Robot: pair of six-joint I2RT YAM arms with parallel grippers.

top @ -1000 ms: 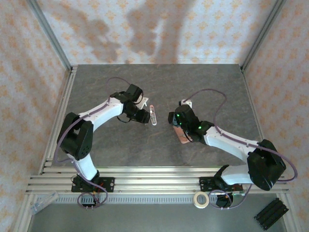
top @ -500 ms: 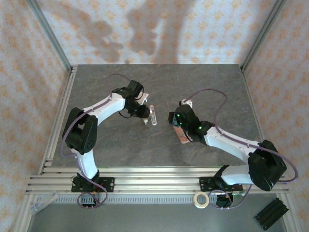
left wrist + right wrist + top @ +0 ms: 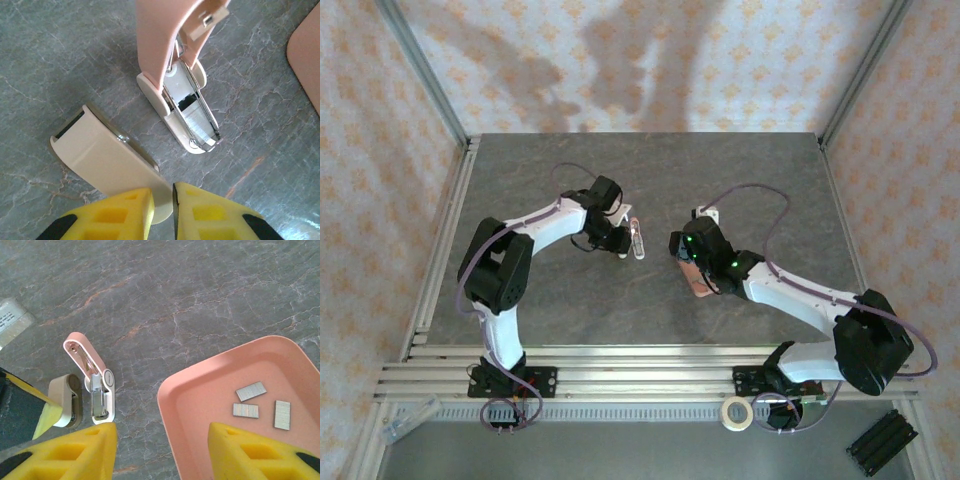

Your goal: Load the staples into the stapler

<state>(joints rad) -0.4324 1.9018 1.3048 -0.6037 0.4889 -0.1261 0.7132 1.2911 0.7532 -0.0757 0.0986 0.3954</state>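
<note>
Your left gripper (image 3: 173, 210) is pinched on the end of a cream flat piece (image 3: 105, 155), just beside the stapler (image 3: 187, 107), which lies hinged open on the table (image 3: 60, 60). Your right gripper (image 3: 161, 430) hangs with its fingers apart, holding nothing, above the rim of the pink tray (image 3: 200, 405), where the staples (image 3: 250, 391) lie as three loose blocks.

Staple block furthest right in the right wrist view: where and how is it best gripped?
Come straight down from above and pinch its two long edges. The block lies flat on the tray floor with bare floor all round, so only its thin sides offer a hold, and the narrower span probably suits the jaws better.
</note>
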